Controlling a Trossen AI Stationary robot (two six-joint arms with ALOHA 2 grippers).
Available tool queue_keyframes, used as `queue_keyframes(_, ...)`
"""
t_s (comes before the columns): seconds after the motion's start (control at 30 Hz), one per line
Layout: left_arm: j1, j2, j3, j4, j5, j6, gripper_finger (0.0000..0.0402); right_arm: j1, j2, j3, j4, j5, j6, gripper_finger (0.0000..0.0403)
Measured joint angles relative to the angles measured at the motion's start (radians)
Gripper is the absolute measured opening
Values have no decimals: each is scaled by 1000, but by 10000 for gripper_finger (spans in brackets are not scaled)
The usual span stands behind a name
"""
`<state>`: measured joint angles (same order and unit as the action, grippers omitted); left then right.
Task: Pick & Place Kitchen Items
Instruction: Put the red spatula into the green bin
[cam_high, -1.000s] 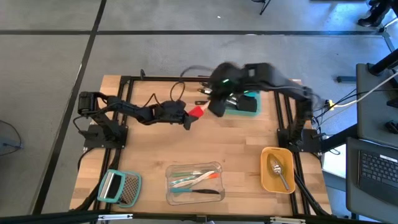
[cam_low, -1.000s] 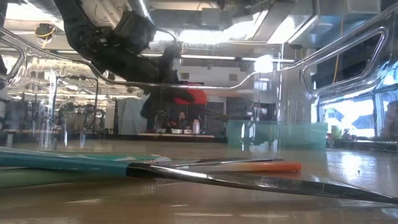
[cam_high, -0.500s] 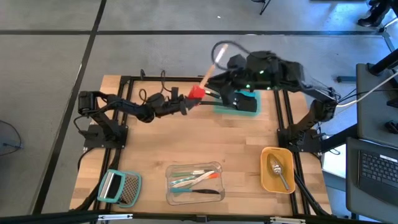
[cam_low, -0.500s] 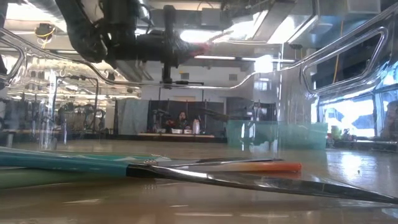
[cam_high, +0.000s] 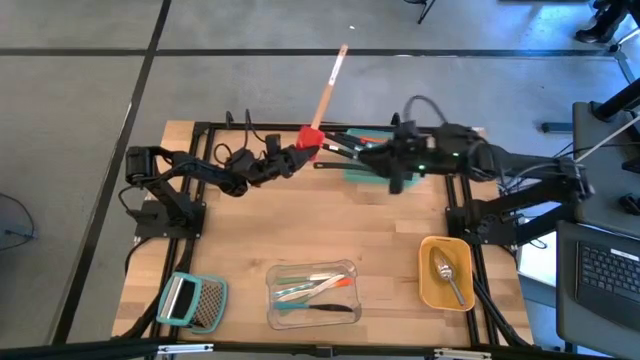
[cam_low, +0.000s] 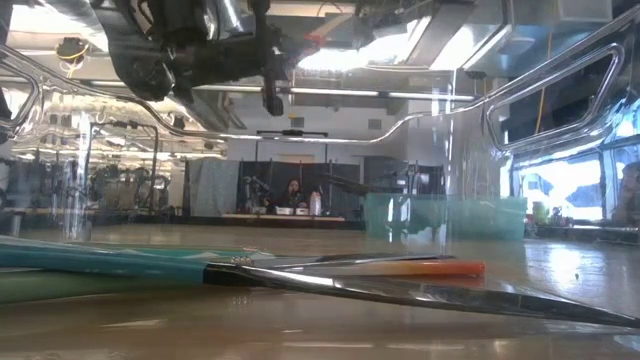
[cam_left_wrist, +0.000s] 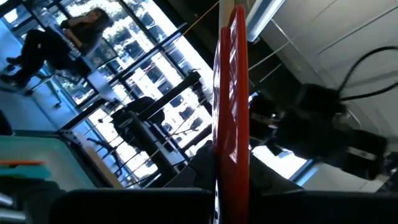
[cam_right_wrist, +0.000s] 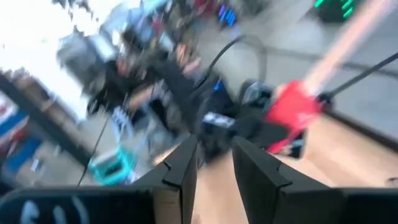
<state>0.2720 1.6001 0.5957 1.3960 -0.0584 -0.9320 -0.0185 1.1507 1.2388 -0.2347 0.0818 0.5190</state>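
A red spatula (cam_high: 311, 138) with a wooden handle (cam_high: 331, 80) is in the air above the table's far middle. My left gripper (cam_high: 297, 153) is shut on it. My right gripper (cam_high: 345, 152) reaches in from the right, a short way from the spatula. Its fingers stand open with nothing between them (cam_right_wrist: 214, 158), over the teal container (cam_high: 377, 172). In the right wrist view the red spatula (cam_right_wrist: 292, 107) shows ahead in the left gripper. A silver spoon (cam_high: 447, 272) lies in the yellow container (cam_high: 428, 290). Teal, orange and black tools (cam_high: 312, 290) lie in the clear container (cam_high: 345, 270). My left gripper pinches the spatula's red head (cam_left_wrist: 231, 137) between its two fingers, the blade standing edge-on between them. The fingers come from the table's left, slanting upward. The spatula is lifted clear of the table, and its wooden handle rises past the fingers toward the far edge.
A flat metal grater with a teal handle (cam_high: 192, 300) lies at the near left corner. A black frame (cam_high: 300, 127) runs round the tabletop. In the low view the clear container's wall (cam_low: 450, 200) and the tools lying in it (cam_low: 380, 275) fill the foreground.
My left gripper has risen and tipped upward, still shut on the red head. The spatula's handle has swung up toward the far edge. My right arm has drawn back from above the spatula toward the table's right edge and has risen a little.
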Motion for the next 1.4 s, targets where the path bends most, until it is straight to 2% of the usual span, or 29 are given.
queue_keyframes(0.17, -23, 0, 3, 50, -29, -17, 12, -114, -111, -157, 199, 70, -2, 103)
queue_keyframes(0.27, -43, 1, 38, 37, -25, -5, 12, -186, -104, -174, 303, 24, 31, 103)
queue_keyframes(0.43, -76, 1, 142, -50, 70, 70, 12, -252, -43, -165, 425, -26, 101, 103)
queue_keyframes(0.63, -107, 1, 246, -174, 61, 115, 12, -324, 30, -146, 622, -299, 252, 104)
queue_keyframes(0.7, -116, 0, 254, -174, 17, 122, 12, -341, 44, -146, 683, -343, 305, 108)
queue_keyframes(0.77, -118, 1, 254, -175, -13, 115, 12, -356, 45, -146, 727, -344, 314, 117)
queue_keyframes(0.87, -117, 1, 254, -175, -18, 118, 12, -372, 42, -145, 729, -305, 279, 138)
queue_keyframes(1.03, -120, 1, 254, -197, -6, 123, 12, -394, 43, -145, 634, -313, 329, 188)
queue_keyframes(1.23, -123, 1, 254, -196, 6, 118, 12, -394, 44, -146, 572, -281, 282, 252)
queue_keyframes(1.4, -117, 1, 254, -200, 63, 116, 12, -395, 44, -146, 587, -254, 248, 274)
